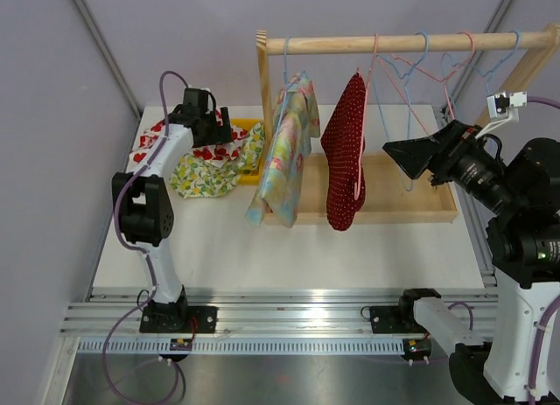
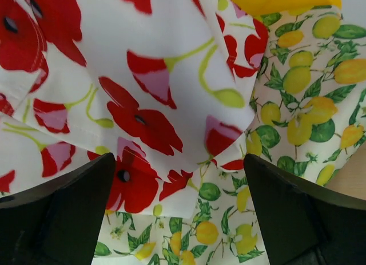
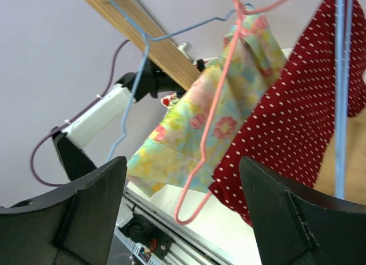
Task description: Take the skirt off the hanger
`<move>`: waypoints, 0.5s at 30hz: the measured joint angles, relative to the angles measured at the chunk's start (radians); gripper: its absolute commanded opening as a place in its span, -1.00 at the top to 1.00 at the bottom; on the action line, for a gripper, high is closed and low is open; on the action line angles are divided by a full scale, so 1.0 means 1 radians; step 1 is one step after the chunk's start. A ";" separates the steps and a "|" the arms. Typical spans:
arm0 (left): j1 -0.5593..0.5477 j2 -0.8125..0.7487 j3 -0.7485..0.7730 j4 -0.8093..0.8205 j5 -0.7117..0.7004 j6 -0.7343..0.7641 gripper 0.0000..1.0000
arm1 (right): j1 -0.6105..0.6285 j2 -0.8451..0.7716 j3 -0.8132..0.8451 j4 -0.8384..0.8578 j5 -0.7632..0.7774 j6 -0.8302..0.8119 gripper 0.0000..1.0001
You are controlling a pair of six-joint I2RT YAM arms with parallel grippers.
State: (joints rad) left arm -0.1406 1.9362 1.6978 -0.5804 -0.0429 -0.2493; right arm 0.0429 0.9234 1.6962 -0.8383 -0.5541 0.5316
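Note:
From the wooden rail (image 1: 402,44) hang a pastel floral skirt (image 1: 284,151) and a red polka-dot skirt (image 1: 346,151), each on a wire hanger. My right gripper (image 1: 398,156) is open just right of the red skirt and holds nothing. In the right wrist view a pink hanger (image 3: 206,156) dangles ahead between the open fingers (image 3: 97,208), with the red skirt (image 3: 291,127) behind it. My left gripper (image 1: 219,125) is open over a red-poppy skirt (image 2: 143,76) lying on a lemon-print one (image 2: 297,105). Nothing is in its jaws.
A yellow bin (image 1: 249,125) sits under the pile of loose skirts (image 1: 206,164). Several bare blue and pink hangers (image 1: 420,68) hang on the rail's right half. The rack's upright post (image 1: 262,81) and wooden base (image 1: 420,208) stand mid-table. Grey walls close both sides.

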 measured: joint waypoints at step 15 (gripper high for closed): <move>-0.015 -0.880 -0.256 -0.043 -0.019 -0.047 -0.98 | 0.000 0.188 -0.003 0.229 -0.146 0.089 -0.61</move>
State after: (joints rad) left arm -0.1555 1.0557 1.4418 -0.6235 -0.0624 -0.2966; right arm 0.0429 1.1118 1.6936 -0.6090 -0.7006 0.6209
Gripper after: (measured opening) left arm 0.987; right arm 0.820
